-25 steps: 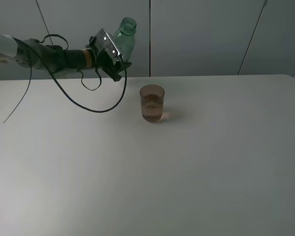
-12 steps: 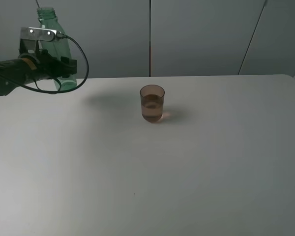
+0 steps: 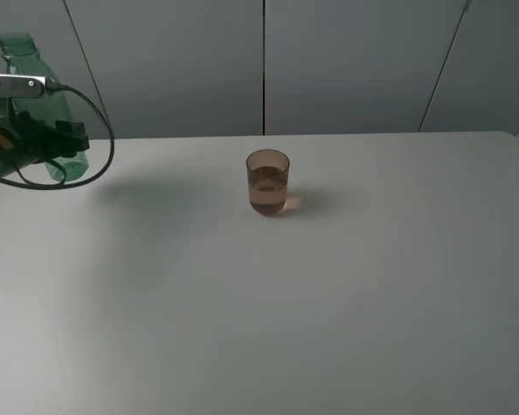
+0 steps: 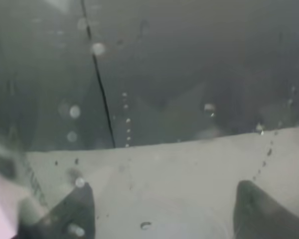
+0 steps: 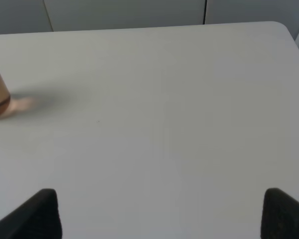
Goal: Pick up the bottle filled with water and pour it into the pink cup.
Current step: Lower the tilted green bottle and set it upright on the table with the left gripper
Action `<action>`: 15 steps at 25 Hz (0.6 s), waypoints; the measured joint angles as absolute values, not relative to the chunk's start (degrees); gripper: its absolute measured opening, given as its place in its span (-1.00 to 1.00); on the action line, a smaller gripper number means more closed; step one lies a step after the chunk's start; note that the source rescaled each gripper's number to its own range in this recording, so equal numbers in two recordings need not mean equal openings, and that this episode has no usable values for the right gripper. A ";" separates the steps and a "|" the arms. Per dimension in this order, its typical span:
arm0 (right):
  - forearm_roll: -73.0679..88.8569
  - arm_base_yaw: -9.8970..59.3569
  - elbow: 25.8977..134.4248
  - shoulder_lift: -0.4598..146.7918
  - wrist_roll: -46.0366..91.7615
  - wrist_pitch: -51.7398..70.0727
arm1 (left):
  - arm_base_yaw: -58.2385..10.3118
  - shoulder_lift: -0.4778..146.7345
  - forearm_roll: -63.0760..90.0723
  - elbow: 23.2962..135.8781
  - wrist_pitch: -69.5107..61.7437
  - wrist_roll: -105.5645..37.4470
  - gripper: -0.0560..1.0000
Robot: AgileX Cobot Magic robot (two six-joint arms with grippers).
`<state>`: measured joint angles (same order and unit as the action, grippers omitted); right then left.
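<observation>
The white table is filling the lower two thirds of the high view, matte and evenly lit, with a soft grey shadow spreading across its upper left part. Just above the frame's centre the pink cup is standing upright on it, holding some liquid and throwing a faint pinkish glow to its right.

At the far left edge, near the table's back border, the left gripper is pinching the bottle, which is held up above the table with its open neck in the upper left corner; a black cable is looping beside it.

The right gripper is hanging over bare tabletop with its fingers spread wide.

Behind everything, grey wall panels are rising, split by dark seams.
</observation>
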<state>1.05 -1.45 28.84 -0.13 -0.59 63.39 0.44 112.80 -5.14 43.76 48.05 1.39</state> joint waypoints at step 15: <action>1.05 -1.45 28.84 -0.13 -0.59 63.39 | -2.05 125.32 -6.18 49.42 55.47 2.44 -0.89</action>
<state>1.05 -1.45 28.84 -0.13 -0.59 63.39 -2.05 125.32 -6.18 49.42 55.47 2.44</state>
